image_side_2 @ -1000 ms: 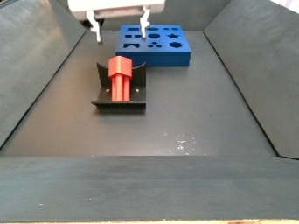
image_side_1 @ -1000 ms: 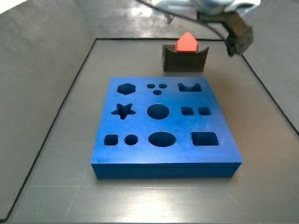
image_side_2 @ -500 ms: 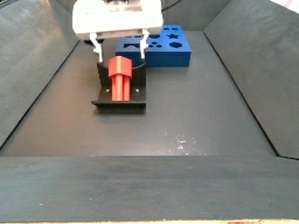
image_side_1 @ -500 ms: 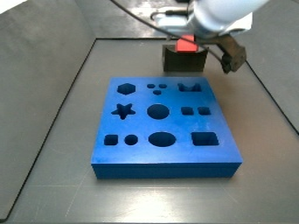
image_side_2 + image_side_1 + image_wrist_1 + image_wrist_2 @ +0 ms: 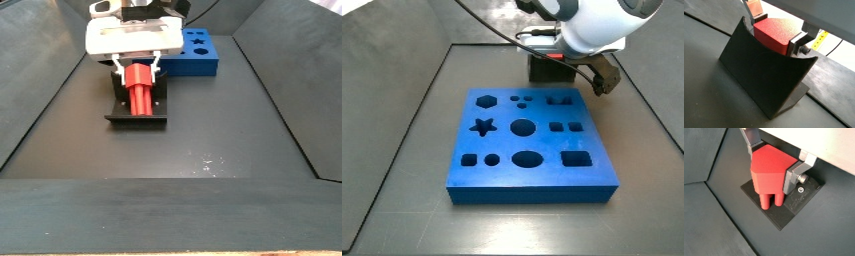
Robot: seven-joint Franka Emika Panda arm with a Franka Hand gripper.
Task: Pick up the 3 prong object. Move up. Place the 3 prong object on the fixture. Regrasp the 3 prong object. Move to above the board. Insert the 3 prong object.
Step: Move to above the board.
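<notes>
Right then, I had the gripper (image 5: 774, 165) low over the fixture (image 5: 764, 75), fingers (image 5: 796, 174) either side of the 3 prong object (image 5: 769, 173) resting in its notch, contact unclear to me, board (image 5: 191, 52) just beyond on the worktop (image 5: 227, 130).
</notes>
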